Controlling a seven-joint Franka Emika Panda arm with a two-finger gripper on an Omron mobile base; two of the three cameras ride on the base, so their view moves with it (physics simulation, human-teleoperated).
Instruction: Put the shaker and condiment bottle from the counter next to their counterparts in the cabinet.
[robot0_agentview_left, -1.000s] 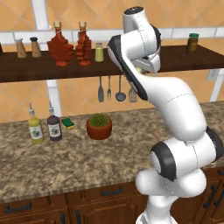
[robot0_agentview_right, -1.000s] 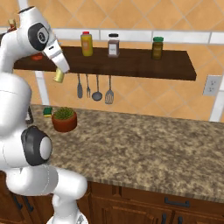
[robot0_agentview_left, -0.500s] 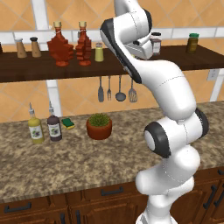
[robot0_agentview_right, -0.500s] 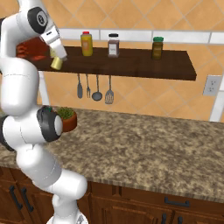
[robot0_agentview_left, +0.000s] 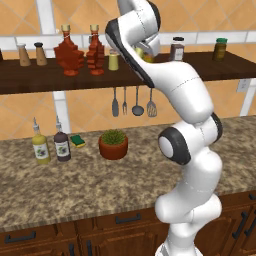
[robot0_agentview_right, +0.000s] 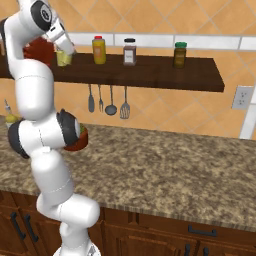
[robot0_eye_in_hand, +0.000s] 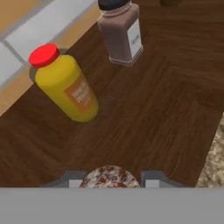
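A: What is laid out, from the biggest thing down?

B: The counter (robot0_agentview_left: 75, 185) is seen below, with a potted plant (robot0_agentview_left: 113, 144) and two slim pourer bottles (robot0_agentview_left: 50, 145) standing on it. Above it the cabinet (robot0_agentview_right: 150, 75) is fixed against orange tiles. Two red maple-leaf bottles (robot0_agentview_left: 80, 50) are stood just beside each other on it, with a small yellow-green shaker, the counterpart shaker (robot0_agentview_left: 114, 61), to their right. Both condiment bottles are therefore judged to be already on the board.

A: And the gripper?

B: The gripper (robot0_agentview_right: 64, 50) is raised to shelf level and is closed tightly on the shaker (robot0_agentview_right: 63, 58), which is held by its upper part; its speckled cap (robot0_eye_in_hand: 110, 177) is seen between the fingertips in the hand view. It is held over the board, left of the yellow bottle with a red cap (robot0_agentview_right: 99, 50) and the brown spice jar (robot0_agentview_right: 129, 52) in the right base view.

A: What could go wrong from here?

B: Whether the base is touching the wood cannot be told. If the shaker is released while clear of the board or tilted, it may be toppled and rolled off the front edge. If it is lowered too far sideways, the yellow bottle may be knocked. If it is set well apart from its counterpart, the placement may not be counted.
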